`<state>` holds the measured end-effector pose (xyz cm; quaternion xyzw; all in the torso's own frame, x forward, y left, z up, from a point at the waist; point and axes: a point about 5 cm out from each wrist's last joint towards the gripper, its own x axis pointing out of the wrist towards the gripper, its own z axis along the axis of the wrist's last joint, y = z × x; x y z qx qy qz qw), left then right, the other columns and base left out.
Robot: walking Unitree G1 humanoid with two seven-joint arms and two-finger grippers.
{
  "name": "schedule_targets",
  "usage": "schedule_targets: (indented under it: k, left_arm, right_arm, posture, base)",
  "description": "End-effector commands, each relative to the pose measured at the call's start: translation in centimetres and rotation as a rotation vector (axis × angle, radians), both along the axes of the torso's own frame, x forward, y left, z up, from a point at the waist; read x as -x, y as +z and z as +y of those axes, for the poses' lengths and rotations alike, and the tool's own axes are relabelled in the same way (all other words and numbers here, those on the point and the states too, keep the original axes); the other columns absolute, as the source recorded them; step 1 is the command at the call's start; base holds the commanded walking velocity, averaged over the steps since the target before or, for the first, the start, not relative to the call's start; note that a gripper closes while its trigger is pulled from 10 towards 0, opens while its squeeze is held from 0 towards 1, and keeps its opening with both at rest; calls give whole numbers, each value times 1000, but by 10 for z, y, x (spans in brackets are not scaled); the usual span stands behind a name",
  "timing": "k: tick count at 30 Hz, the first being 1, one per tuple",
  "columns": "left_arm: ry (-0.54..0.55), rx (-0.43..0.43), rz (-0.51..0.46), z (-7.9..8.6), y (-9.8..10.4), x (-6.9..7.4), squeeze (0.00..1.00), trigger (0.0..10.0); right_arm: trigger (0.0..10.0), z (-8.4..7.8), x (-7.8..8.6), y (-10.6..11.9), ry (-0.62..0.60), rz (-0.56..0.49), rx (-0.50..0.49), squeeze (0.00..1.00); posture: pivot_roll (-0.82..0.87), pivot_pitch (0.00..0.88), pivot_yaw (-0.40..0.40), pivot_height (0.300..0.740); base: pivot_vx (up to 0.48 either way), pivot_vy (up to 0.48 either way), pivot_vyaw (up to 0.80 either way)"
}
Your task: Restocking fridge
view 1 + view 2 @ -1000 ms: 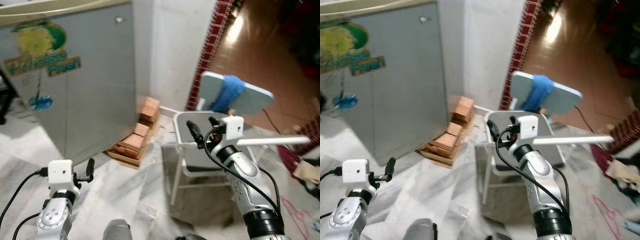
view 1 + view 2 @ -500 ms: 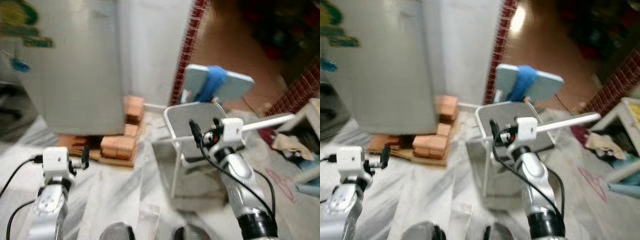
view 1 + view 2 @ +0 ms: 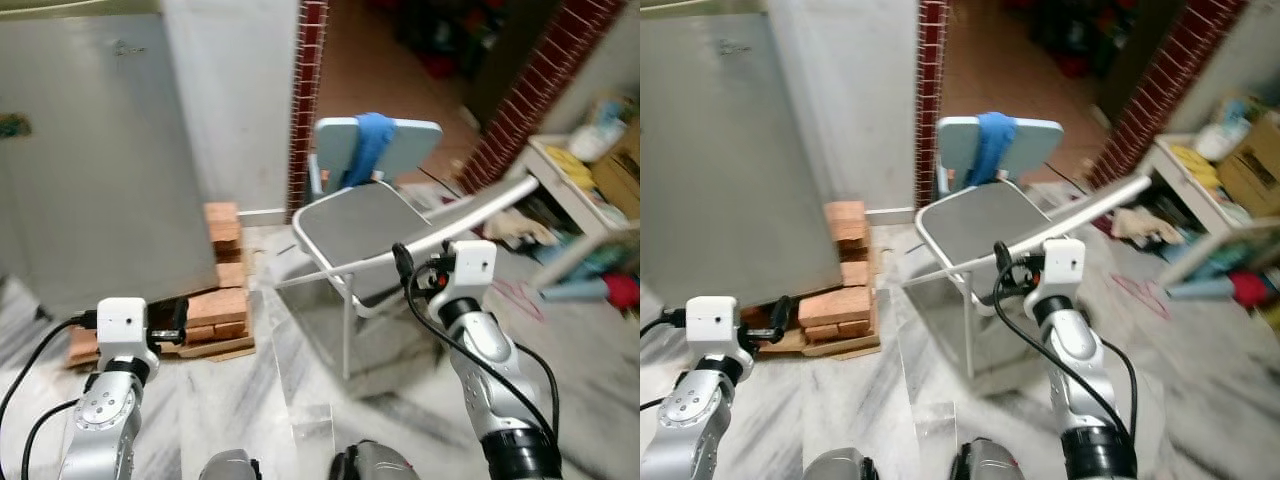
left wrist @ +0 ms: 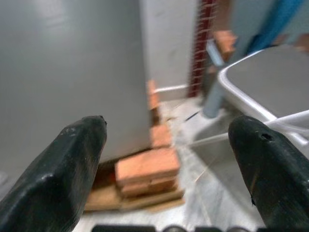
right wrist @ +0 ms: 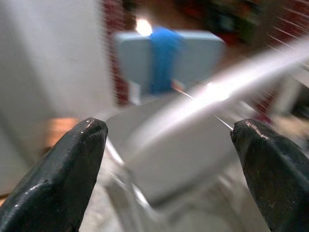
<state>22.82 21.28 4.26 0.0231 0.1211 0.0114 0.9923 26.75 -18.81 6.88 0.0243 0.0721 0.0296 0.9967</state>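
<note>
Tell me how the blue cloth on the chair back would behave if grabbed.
The cloth hangs draped over the chair back, so it is probably floppy and light. It looks loose, not tied, so a tug would likely slide it off. Bunched folds should suit a pincer.

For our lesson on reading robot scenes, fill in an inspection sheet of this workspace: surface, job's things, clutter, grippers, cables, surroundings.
Surface: grey-veined marble floor.
Job's things: tall grey metal fridge, door shut; no groceries seen.
Clutter: stacked orange bricks on a wooden board beside the fridge; grey metal chair; light-blue chair behind it with a blue cloth over its backrest.
Grippers: left gripper open, empty; right gripper open, empty.
Cables: black cables along both arms.
Surroundings: red brick pillar; white shelf with oddments.
</note>
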Motion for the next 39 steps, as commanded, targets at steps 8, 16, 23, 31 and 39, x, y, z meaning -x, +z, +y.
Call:
schedule_targets:
  k: [8, 16, 23, 31, 39]
  left_arm:
    - [-124, -49, 12, -12, -2, -3, 0, 10000]
    - [-181, -43, -4, -19, 0, -10, 0, 10000]
    - [-202, -28, -5, -23, 0, -14, 0, 10000]
    - [-249, -5, -17, -26, 1, -16, 0, 10000]
    - [-269, 28, -15, -29, 0, -14, 0, 10000]
  right_arm:
    - [10000, 0, 2, -2, -47, 34, 11, 0]
    - [10000, 0, -5, -1, -47, 46, 14, 0]
    - [10000, -1, -8, -1, -57, 54, 13, 0]
    - [10000, 3, -8, -1, -53, 57, 5, 0]
    - [10000, 0, -7, -3, -62, 63, 9, 0]
  posture:
    - [61, 6, -2, 740]
    - [65, 0, -7, 740]
    - [59, 0, -3, 740]
    - [55, 0, -2, 740]
    - [48, 0, -2, 740]
  base:
    - [-95, 436, -800]
    - [-160, 77, -800]
    - [0, 0, -800]
    - [0, 0, -800]
    - [0, -191, -800]
